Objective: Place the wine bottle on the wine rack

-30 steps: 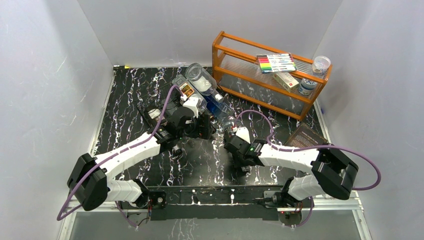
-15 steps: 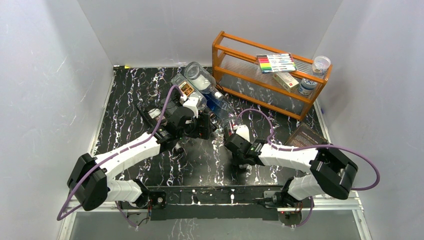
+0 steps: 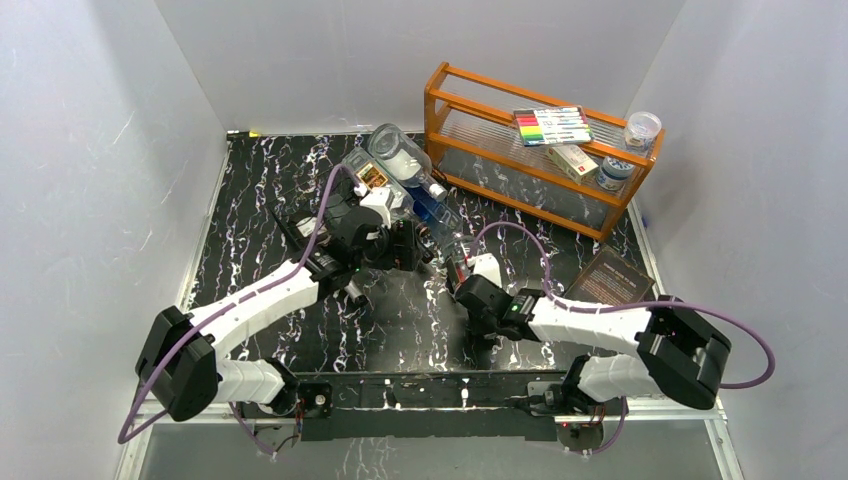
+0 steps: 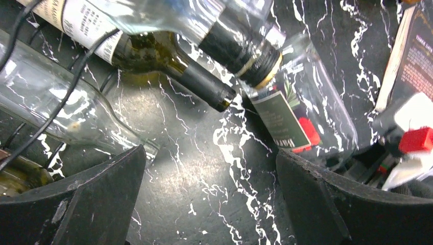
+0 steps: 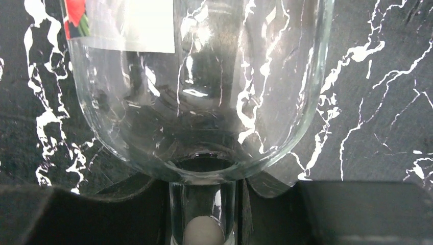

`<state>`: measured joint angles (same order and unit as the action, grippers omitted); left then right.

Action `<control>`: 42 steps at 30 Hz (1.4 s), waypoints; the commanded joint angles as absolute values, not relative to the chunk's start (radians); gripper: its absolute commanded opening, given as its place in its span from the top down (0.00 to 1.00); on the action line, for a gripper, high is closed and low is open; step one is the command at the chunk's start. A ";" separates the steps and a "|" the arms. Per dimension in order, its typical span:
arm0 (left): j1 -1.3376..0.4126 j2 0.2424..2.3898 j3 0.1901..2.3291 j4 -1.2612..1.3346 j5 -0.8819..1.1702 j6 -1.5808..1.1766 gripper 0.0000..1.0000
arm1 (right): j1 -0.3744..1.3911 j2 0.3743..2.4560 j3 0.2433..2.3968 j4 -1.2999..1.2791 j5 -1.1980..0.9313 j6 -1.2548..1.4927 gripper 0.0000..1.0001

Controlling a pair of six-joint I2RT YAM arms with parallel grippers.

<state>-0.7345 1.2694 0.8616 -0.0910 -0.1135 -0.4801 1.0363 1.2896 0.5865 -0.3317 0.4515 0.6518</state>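
A clear glass wine bottle (image 5: 199,76) with a red and green label lies on the black marble table (image 3: 260,200). Its neck points at my right gripper (image 5: 202,217), which is shut on that neck, a pad pressed to each side. From above, this bottle (image 3: 450,240) sits just right of my left gripper (image 3: 402,248). The left gripper (image 4: 212,201) hangs open over bare table, and the same bottle (image 4: 306,107) is by its right finger. Thin black wire of the wine rack (image 4: 81,66) crosses the bottles (image 3: 398,165) lying behind it, a dark green one (image 4: 168,61) among them.
An orange wooden two-tier shelf (image 3: 500,165) stands at the back right, holding a marker pack (image 3: 552,125), a small box and jars (image 3: 642,130). A brown card (image 3: 612,275) lies on the table behind my right arm. White walls close in three sides.
My right gripper has closed tighter on the clear bottle's neck and its arm has shifted a little. The left gripper edged slightly toward the racked bottles, still open.
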 commanded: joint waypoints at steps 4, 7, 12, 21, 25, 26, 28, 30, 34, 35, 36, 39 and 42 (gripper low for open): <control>-0.686 1.286 0.941 -0.124 -0.071 -0.508 0.02 | 1.101 1.181 0.584 -0.242 0.602 0.601 1.00; -0.676 1.289 0.945 -0.127 -0.058 -0.513 0.02 | 1.113 1.143 0.576 -0.227 0.632 0.594 1.00; -0.662 1.287 0.945 -0.128 -0.050 -0.529 0.02 | 1.126 1.051 0.534 -0.195 0.637 0.581 1.00; -0.645 1.291 0.960 -0.134 -0.048 -0.536 0.02 | 1.129 0.887 0.469 -0.156 0.621 0.578 1.00; -0.639 1.286 0.961 -0.133 -0.037 -0.544 0.02 | 1.129 0.835 0.437 -0.124 0.593 0.568 1.00; -0.638 1.286 0.959 -0.130 -0.025 -0.547 0.02 | 1.129 0.822 0.428 -0.110 0.581 0.564 1.00; -0.638 1.290 0.950 -0.109 0.015 -0.553 0.02 | 1.130 0.796 0.415 -0.088 0.551 0.553 1.00; -0.638 1.297 0.926 -0.070 0.071 -0.555 0.02 | 1.128 0.776 0.408 -0.077 0.522 0.540 1.00; -0.639 1.302 0.878 0.005 0.153 -0.552 0.02 | 1.129 0.742 0.390 -0.055 0.451 0.501 1.00; -0.639 1.304 0.870 0.021 0.177 -0.555 0.02 | 1.130 0.739 0.390 -0.059 0.446 0.497 1.00; -0.638 1.308 0.864 0.037 0.200 -0.558 0.02 | 1.129 0.739 0.392 -0.066 0.440 0.497 1.00; -0.638 1.333 0.855 0.068 0.267 -0.568 0.02 | 1.130 0.741 0.400 -0.093 0.419 0.506 1.00; -0.640 1.363 0.843 0.109 0.316 -0.587 0.02 | 1.129 0.756 0.404 -0.115 0.368 0.507 1.00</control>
<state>-0.6434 1.3380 0.8577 0.0330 0.2031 -0.5606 1.1225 0.7757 0.3614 -0.2520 0.4152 0.5186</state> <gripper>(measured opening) 0.982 0.445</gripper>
